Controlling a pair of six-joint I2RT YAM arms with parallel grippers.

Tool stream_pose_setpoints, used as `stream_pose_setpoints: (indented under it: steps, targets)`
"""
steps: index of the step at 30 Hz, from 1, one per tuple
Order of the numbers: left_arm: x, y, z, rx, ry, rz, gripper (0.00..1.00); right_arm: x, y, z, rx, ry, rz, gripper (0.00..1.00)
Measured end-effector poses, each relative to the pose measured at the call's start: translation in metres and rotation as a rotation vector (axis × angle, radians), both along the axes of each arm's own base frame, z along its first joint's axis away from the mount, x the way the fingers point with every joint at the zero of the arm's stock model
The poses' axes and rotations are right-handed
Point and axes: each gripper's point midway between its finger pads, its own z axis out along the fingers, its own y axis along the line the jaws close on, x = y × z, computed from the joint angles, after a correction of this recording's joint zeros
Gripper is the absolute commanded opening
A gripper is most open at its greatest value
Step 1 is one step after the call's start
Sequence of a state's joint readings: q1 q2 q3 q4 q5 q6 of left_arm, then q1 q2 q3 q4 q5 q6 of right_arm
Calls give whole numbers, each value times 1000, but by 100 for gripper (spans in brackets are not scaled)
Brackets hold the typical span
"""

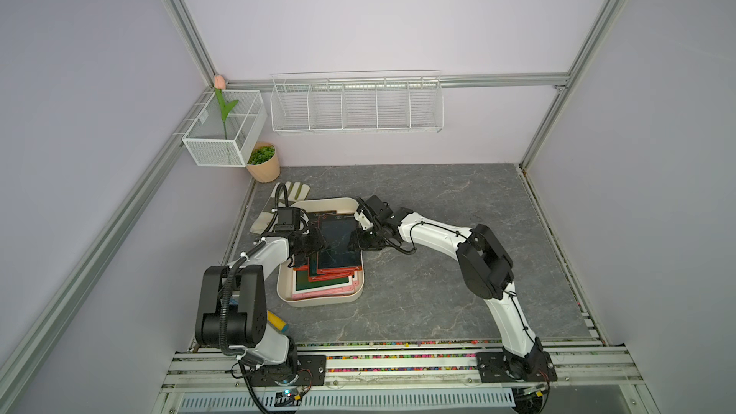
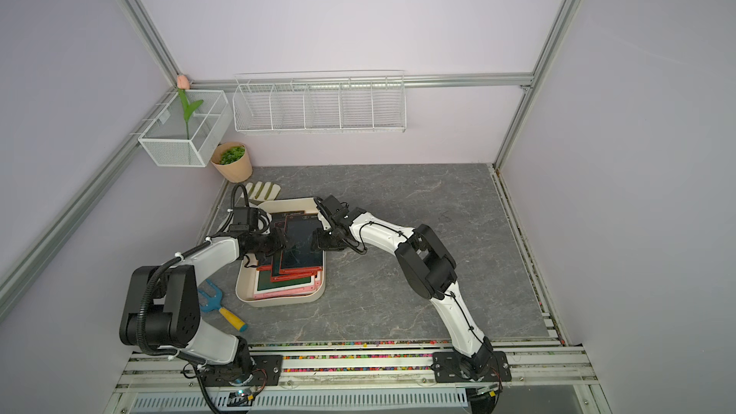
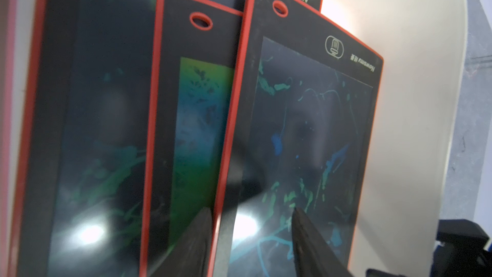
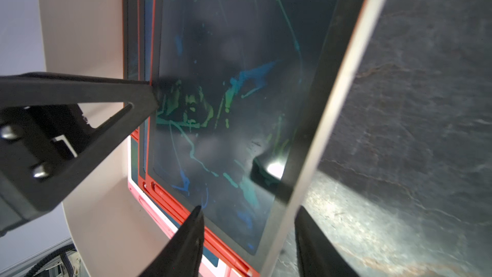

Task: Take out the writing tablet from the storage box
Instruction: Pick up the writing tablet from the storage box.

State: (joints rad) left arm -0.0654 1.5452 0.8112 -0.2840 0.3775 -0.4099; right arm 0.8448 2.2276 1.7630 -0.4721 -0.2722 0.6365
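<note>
Two sets of jaws flank the top tablet (image 1: 336,242) from its opposite long edges. The left jaws stand apart astride the red edge nearest the left arm. In the left wrist view one finger (image 3: 197,243) sits outside that edge and its mate (image 3: 311,249) over the scribbled screen. The right jaws are likewise apart, astride the far edge, with one finger (image 4: 183,243) over the screen and the other (image 4: 314,249) on the desk side. Neither set visibly clamps. The tablet tops a stack (image 1: 322,290) of red and pink ones inside the box (image 1: 318,299), which sits on the desk (image 1: 458,272) between the arms. A glove (image 1: 296,192) and a pot (image 1: 265,169) lie behind the box. In a top view, a blue fork (image 2: 223,310) lies near the left arm.
</note>
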Motion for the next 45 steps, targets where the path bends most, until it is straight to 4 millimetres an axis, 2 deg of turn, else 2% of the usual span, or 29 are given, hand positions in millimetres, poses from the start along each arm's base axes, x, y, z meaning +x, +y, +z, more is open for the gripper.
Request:
stream_pose_setpoints:
  steps: [8,18,27,32,40,45]
  targets:
    - [-4,-12,6,-84,-42,-27,41,3,-13,-6,-48,13,-30,52]
    - [-3,-19,28,-139,-102,-42,39,5,-18,-9,-73,15,-46,51]
    - [3,-26,30,-186,-123,-58,37,5,-23,-11,-83,28,-57,51]
    - [-10,-55,30,-286,-82,-159,35,3,-7,-3,-18,18,-30,51]
    - [-12,-57,32,-315,-74,-167,32,3,-4,-1,-5,15,-25,51]
    - [-12,-54,29,-302,-64,-153,22,4,-4,-1,-4,15,-26,52]
